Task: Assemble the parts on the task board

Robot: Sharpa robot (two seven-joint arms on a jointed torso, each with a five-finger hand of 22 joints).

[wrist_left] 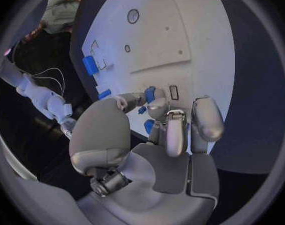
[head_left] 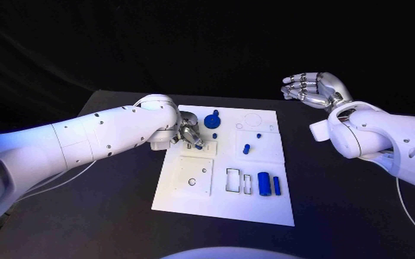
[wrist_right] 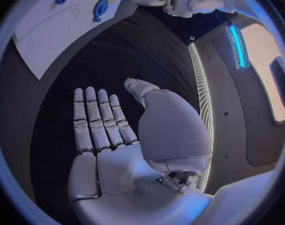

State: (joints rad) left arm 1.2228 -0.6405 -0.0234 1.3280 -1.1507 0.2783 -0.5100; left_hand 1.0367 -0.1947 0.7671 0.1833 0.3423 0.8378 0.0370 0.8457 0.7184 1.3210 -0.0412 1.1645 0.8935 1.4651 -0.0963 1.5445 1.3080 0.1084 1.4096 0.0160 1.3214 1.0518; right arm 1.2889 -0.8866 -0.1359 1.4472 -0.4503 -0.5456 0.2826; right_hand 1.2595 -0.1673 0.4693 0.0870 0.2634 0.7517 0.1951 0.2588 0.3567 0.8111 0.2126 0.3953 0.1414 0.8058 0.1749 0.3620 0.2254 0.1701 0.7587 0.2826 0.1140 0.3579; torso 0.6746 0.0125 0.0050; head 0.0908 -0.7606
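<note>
While the black table (head_left: pixel 95 211) lies under dark surroundings, the left hand (head_left: pixel 189 132) hovers fingers-down over the white task board (head_left: pixel 226 202), pinching a small blue part (wrist_left: pixel 149 95) near its left edge. Two blue cylinders (head_left: pixel 269 184) lie lower on the board. Well apart, the right hand (head_left: pixel 313 89) hovers off the board, fingers spread, holding nothing.
</note>
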